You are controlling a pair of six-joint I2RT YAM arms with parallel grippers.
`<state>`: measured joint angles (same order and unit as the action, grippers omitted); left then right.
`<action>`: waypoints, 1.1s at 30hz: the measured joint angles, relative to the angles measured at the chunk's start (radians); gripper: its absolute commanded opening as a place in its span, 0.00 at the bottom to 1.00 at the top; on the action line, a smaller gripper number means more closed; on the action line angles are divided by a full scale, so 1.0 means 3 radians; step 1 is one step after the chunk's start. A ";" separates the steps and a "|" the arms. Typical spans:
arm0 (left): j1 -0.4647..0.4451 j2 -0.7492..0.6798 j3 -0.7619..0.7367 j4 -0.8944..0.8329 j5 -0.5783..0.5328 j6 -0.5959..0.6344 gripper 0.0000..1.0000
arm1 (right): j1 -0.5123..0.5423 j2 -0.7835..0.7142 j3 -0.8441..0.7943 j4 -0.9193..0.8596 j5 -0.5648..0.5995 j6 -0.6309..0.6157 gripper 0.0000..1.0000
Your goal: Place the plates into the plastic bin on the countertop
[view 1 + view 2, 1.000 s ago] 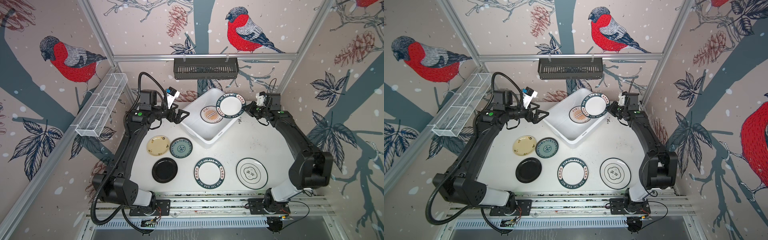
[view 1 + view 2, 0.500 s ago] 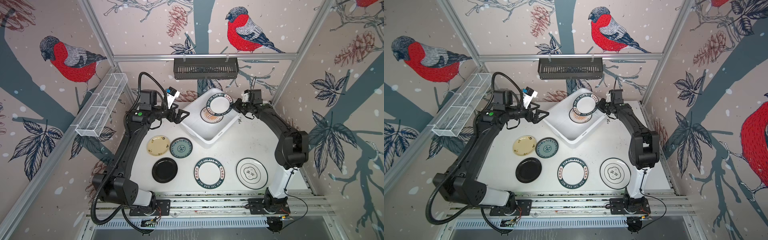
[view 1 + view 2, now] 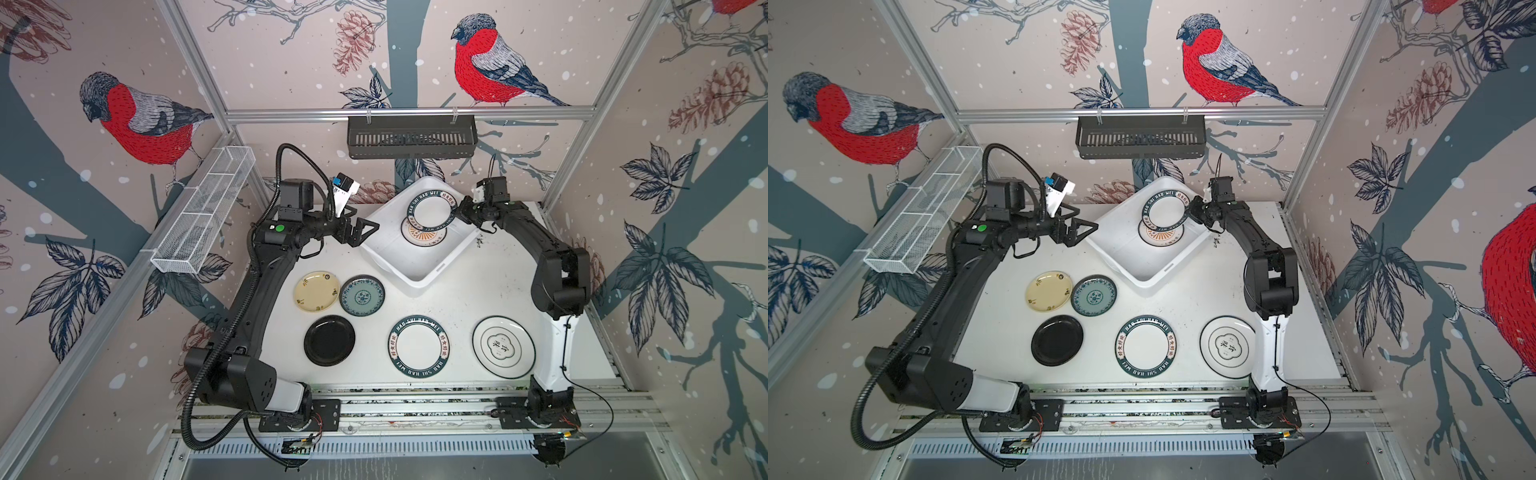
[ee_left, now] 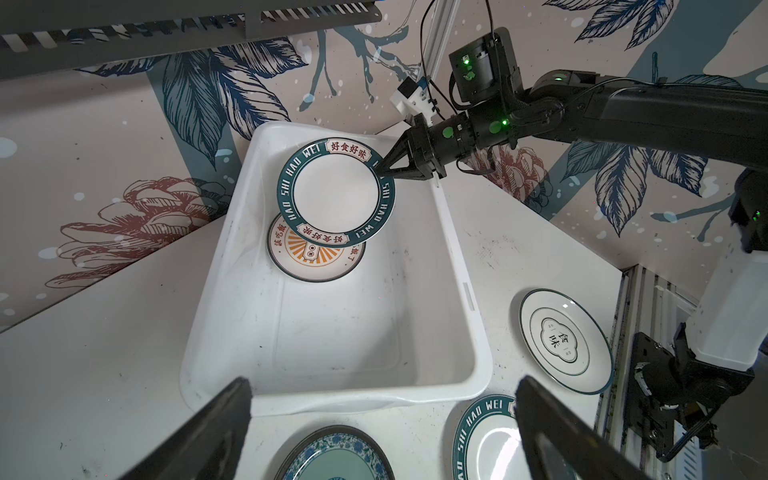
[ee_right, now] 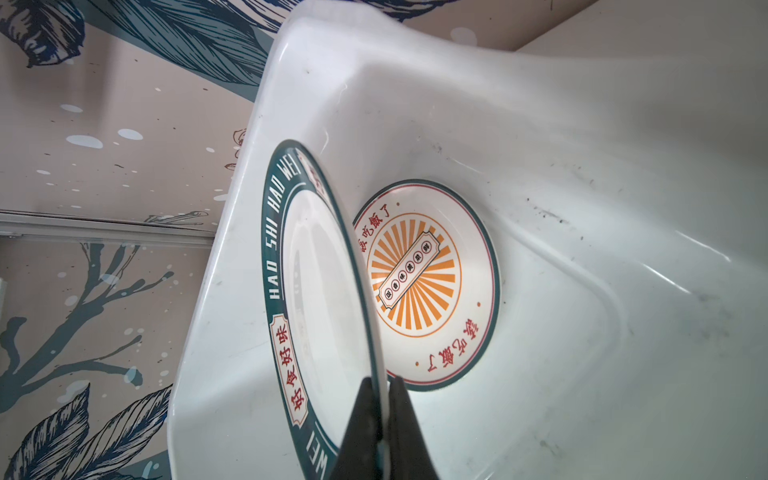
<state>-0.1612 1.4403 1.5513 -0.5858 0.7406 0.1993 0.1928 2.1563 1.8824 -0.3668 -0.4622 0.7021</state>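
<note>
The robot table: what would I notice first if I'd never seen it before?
Probably the right tool pinching a teal-rimmed lettered plate by its edge, tilted over the white bin at the back of the table, where a sunburst plate already lies. The left tool hangs open beside the bin. The big red birds painted on the walls catch the eye too.

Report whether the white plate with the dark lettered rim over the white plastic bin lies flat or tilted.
Tilted: the shut right gripper pinches the lettered plate by its rim, slanted above the orange-sunburst plate in the bin.
</note>
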 measured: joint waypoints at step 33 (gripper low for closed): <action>0.0000 -0.0053 -0.0004 -0.0001 0.0000 0.0000 0.98 | 0.0029 0.0649 0.0727 -0.0341 0.0029 -0.0083 0.01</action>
<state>-0.1612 1.4242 1.5501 -0.5861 0.7406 0.1993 0.2016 2.3508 2.1006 -0.4690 -0.4534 0.6773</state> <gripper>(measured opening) 0.979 0.077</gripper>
